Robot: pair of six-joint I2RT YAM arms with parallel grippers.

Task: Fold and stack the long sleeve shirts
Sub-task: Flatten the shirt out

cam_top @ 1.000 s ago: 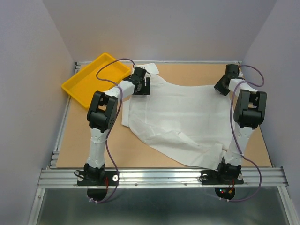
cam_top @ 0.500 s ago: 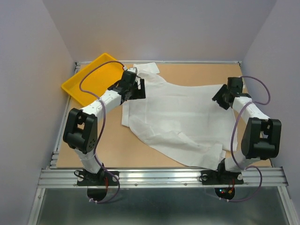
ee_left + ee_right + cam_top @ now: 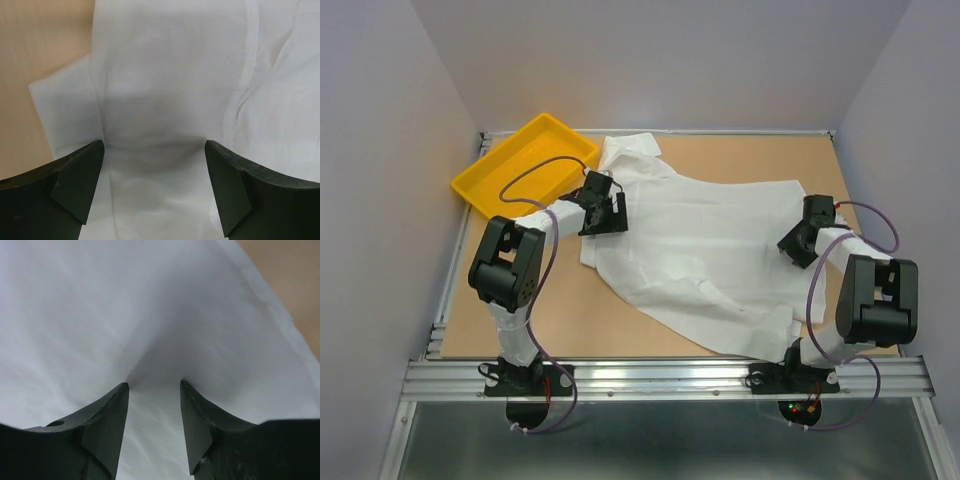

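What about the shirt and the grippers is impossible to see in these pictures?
- Top view: near right corner of the white shirt, hidden behind the right arm.
- Top view: its buttons, too small.
- Right wrist view: whether the right gripper pinches fabric; white cloth fills the gap.
- Wrist views: frame edges cut the shirt off.

The shirt point(image 3: 710, 240) presented as thin white cloth, matt, softly creased, with a stitched seam noted in the left wrist view. The tray point(image 3: 515, 170), upper left of the top view, was yellow plastic, smooth with a slight sheen. The table point(image 3: 560, 310) appeared as tan wood-fibre board, matt and even. The rail point(image 3: 660, 378) along the lower edge was bare ribbed metal, dull silver. The fingers point(image 3: 75, 185) of my left gripper point(image 3: 154, 146) and of my right gripper point(image 3: 153, 384) looked dark, matt plastic.
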